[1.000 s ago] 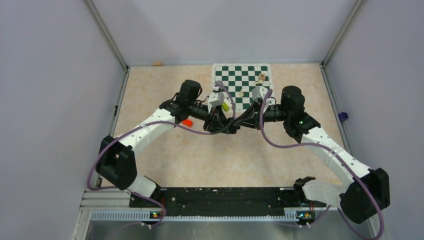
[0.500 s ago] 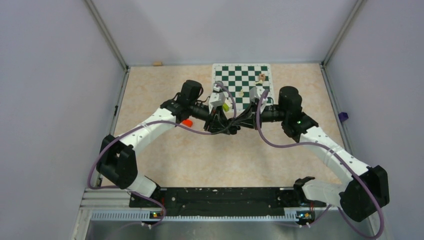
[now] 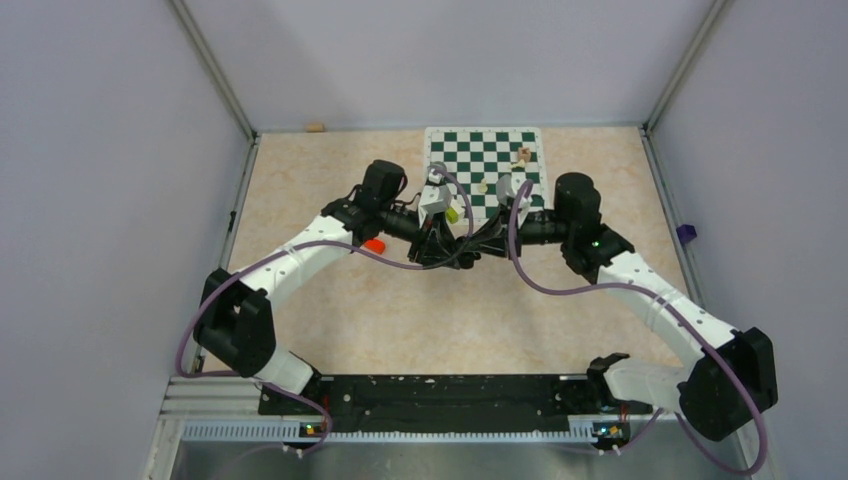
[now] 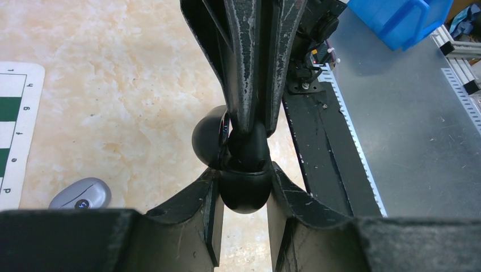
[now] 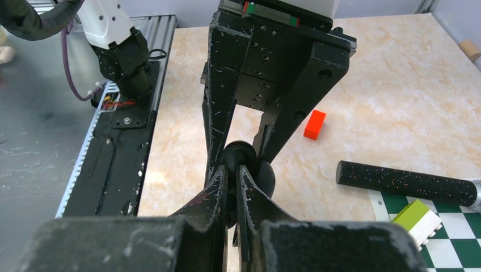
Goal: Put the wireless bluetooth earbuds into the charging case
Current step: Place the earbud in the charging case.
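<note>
The left gripper (image 4: 244, 173) is clamped on the glossy black rounded charging case (image 4: 245, 195) and holds it over the beige marbled tabletop (image 3: 450, 310) in the middle of the overhead frame. The lid looks swung open. The right gripper (image 5: 232, 173), its jaws pressed almost together, has its tips at the case's mouth (whether a tiny black earbud sits between them is hidden). No bud shows seated, so insertion seems in progress, not finished.

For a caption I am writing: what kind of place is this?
Probably a robotics lab test cell: plain wall panels enclose a marble-patterned table, a left arm and right arm are bolted to a rail at its near edge, and a chessboard mat lies on it.
</note>
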You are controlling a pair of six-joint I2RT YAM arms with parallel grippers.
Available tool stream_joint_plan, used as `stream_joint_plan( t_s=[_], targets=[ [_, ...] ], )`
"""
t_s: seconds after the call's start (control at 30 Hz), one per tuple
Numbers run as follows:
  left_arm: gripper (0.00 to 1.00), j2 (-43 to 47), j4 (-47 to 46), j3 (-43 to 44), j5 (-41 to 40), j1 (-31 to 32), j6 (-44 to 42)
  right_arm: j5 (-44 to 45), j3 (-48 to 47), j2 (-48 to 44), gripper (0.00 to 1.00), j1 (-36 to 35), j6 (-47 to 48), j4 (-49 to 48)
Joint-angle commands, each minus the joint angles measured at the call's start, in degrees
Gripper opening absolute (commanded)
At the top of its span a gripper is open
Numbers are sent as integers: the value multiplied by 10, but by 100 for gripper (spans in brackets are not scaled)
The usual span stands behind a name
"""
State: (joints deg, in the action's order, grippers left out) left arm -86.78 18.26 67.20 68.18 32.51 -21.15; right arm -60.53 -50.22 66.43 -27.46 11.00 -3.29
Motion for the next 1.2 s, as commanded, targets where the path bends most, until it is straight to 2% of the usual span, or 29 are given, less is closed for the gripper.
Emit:
stream_joint_plan(
  t_s=[0.0,0.47,0.93,1.07,1.17],
  targets=[
    [0,3,-2,24,8,4,-10,2,-11,5,0,-12,19,2],
    [0,4,5,29,11,4,-16,22,-19,25,0,-24,37,22],
    [0,6,17,34,10,4,-24,37,-12,32,0,-26,5,-10],
    [0,6,20,36,9,4,-26,40,-12,34,2,-26,6,-8],
    [0,8,25,38,8,4,-30,41,-12,34,9,-26,6,-8]
  ],
)
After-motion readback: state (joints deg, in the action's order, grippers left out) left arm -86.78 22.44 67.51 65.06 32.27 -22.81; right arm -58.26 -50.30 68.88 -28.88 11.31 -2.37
